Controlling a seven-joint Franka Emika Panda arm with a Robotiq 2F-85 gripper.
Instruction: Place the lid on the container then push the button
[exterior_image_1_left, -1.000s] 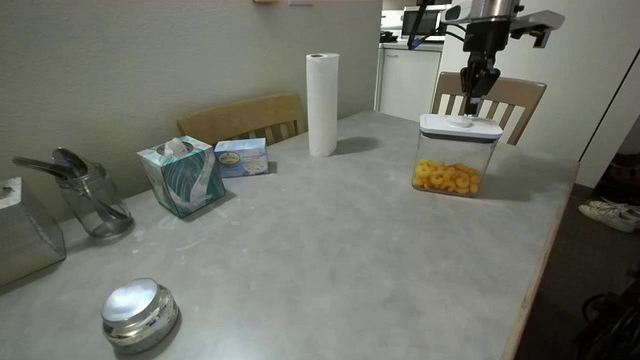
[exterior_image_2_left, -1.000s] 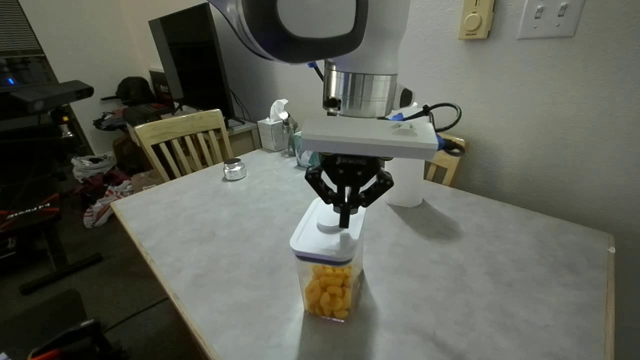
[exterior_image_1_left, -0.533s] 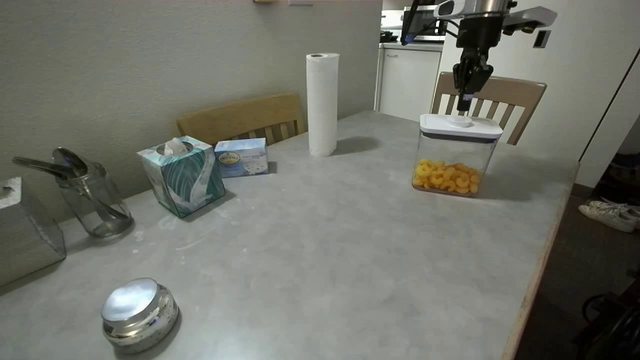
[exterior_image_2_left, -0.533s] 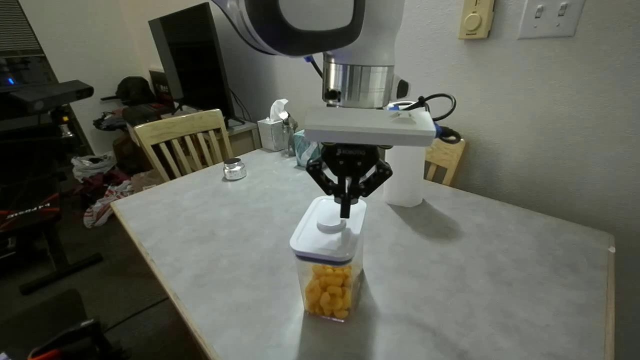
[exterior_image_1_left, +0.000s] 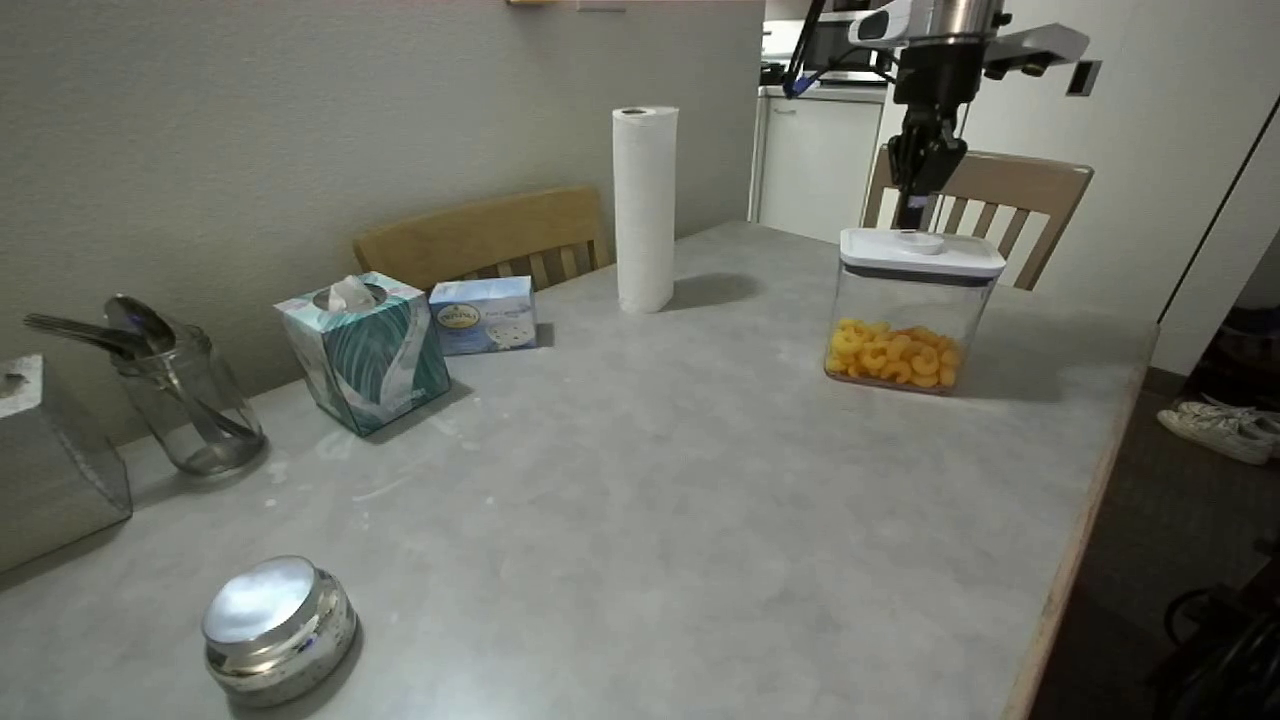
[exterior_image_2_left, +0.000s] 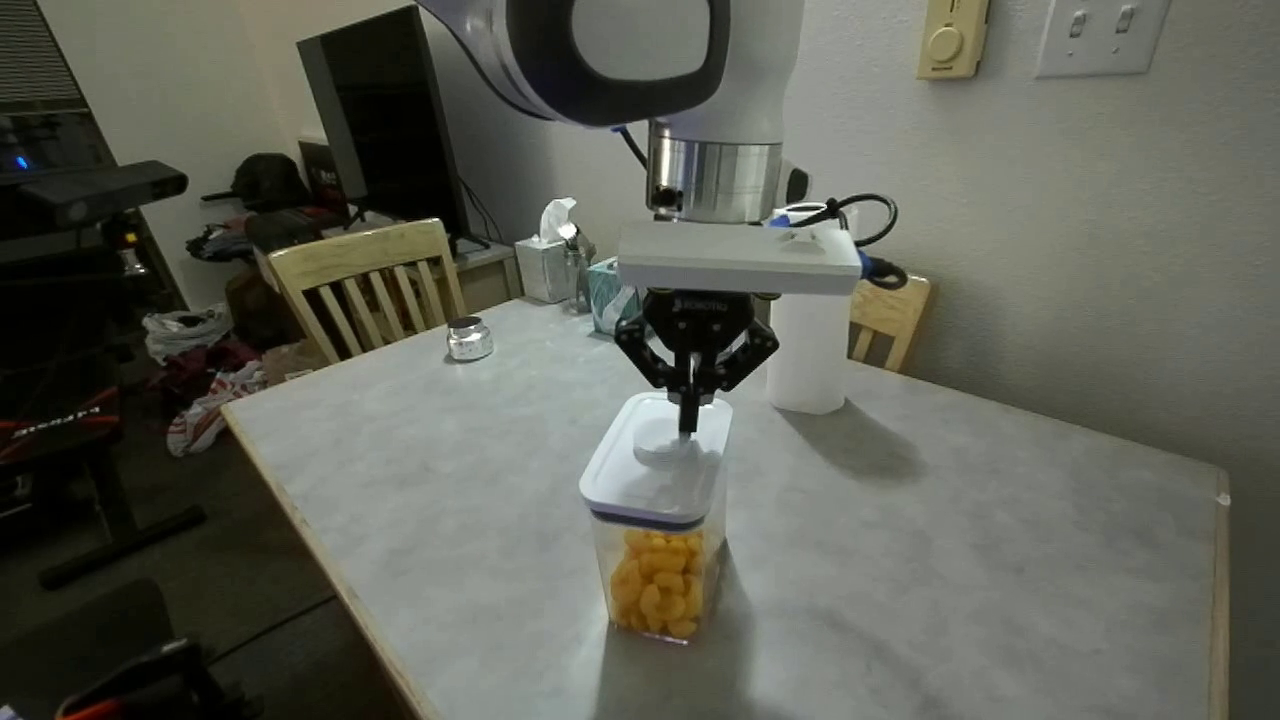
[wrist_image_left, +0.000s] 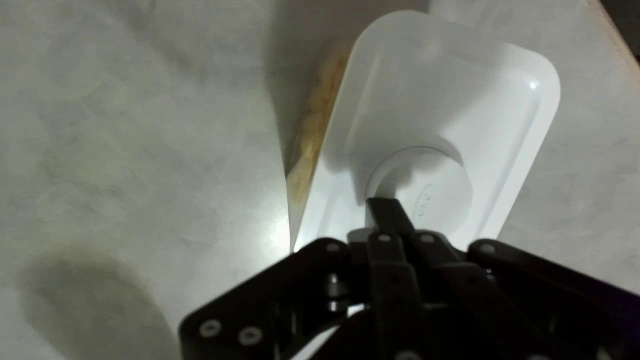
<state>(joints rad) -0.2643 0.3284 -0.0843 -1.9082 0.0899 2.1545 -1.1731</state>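
Leaning from a glass jar (exterior_image_1_left: 205, 420), cutlery (exterior_image_1_left: 140, 335) shows at the left of the grey table (exterior_image_1_left: 640, 520) in an exterior view. Rightward come a round metal pot (exterior_image_1_left: 280, 630), a teal tissue box (exterior_image_1_left: 365, 355) and an upright paper roll (exterior_image_1_left: 645, 215). Farther right stands the clear container (exterior_image_1_left: 905, 305), upright, its long axis running left to right, yellow-orange pieces (exterior_image_1_left: 890, 355) inside. The white lid (exterior_image_1_left: 930, 262) lies level on top, long side in line with the container's, button (exterior_image_1_left: 920, 242) facing up. In the wrist view the lid's long axis slants from lower left to upper right. Closed, the gripper (exterior_image_1_left: 908, 222) points down at the button's edge; contact is unclear.
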